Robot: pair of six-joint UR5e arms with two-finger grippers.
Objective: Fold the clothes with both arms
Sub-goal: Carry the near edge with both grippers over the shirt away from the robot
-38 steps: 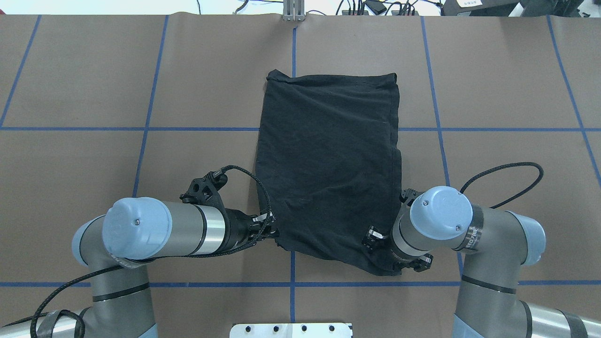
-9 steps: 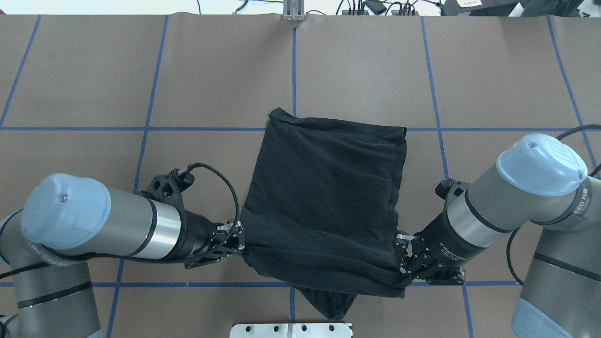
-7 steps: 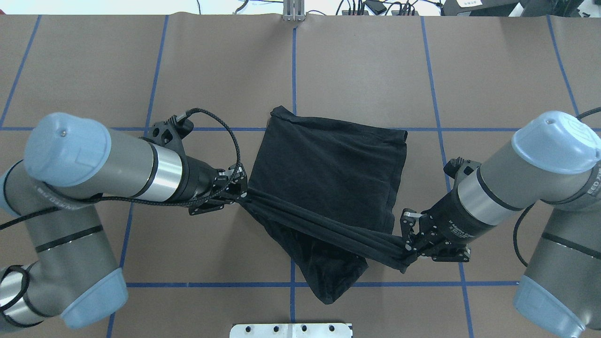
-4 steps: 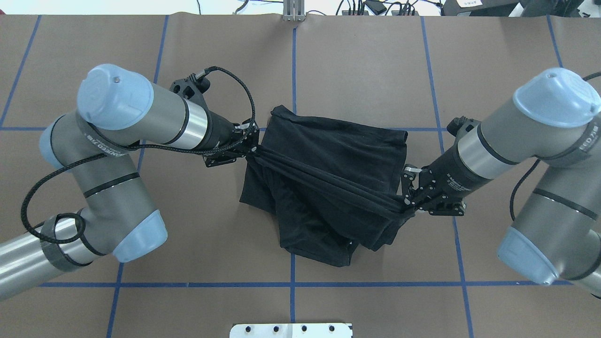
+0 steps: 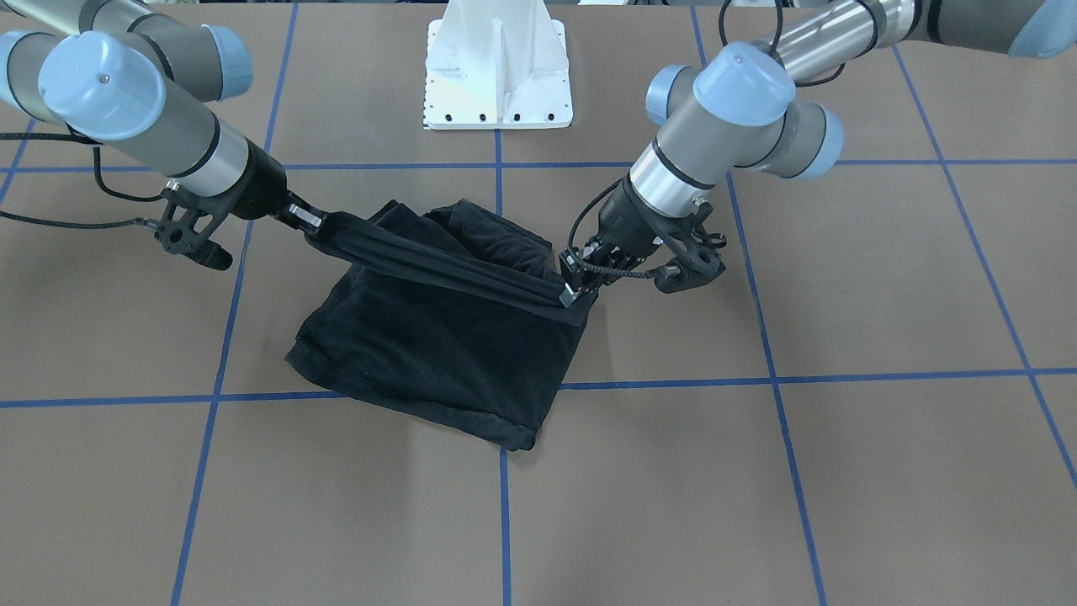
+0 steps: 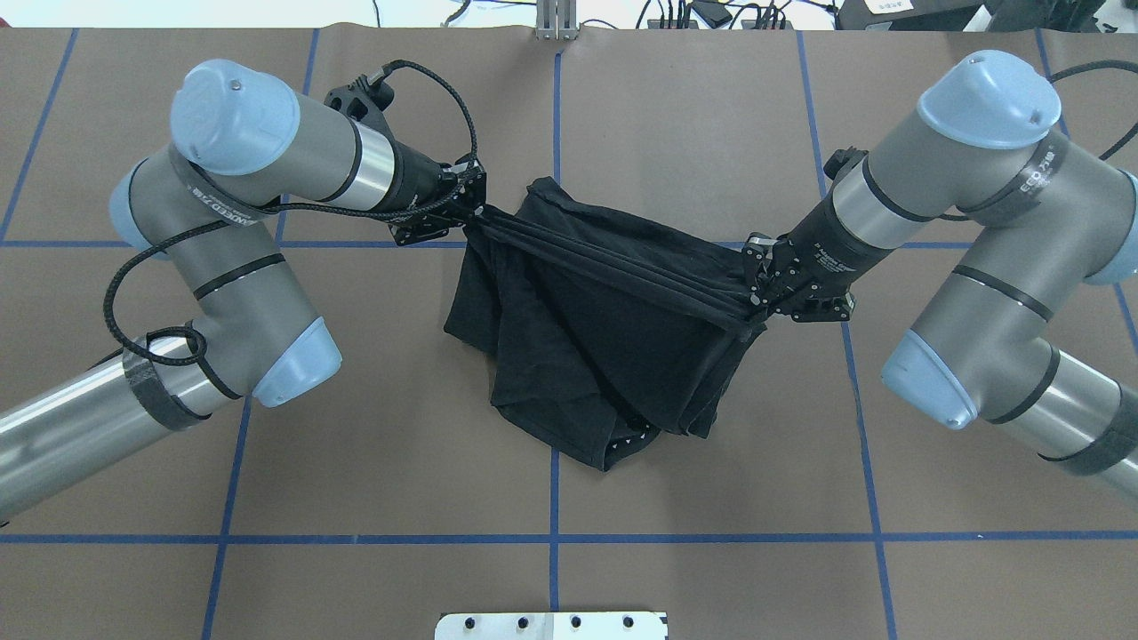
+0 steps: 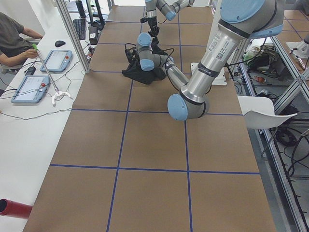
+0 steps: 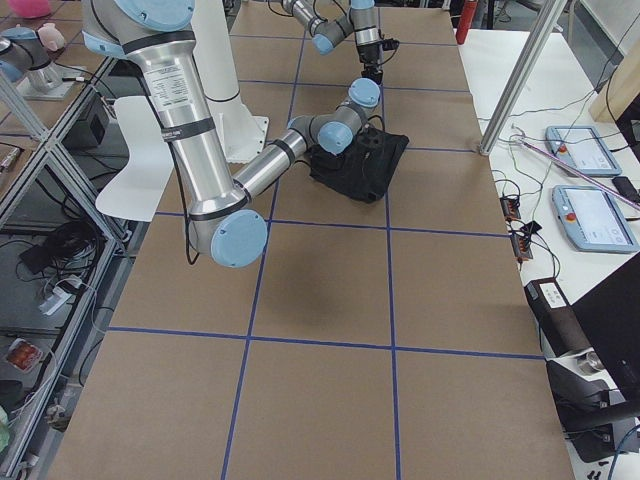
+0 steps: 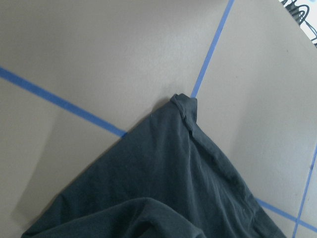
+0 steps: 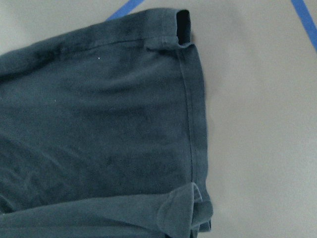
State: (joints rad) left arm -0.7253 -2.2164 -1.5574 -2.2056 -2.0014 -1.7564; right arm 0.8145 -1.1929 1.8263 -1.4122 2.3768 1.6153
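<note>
Mid-fold: black T-shirt (image 6: 587, 356) edge pulled taut between left gripper (image 6: 474, 216) and right gripper (image 6: 757, 300), both clamped on it; laying flat and releasing yet to do.

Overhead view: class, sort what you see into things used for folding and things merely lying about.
In the job: black T-shirt, left gripper, right gripper, both shut on it.
Lying about: cables and metal bracket at the far edge, white base plate at the near edge.
</note>
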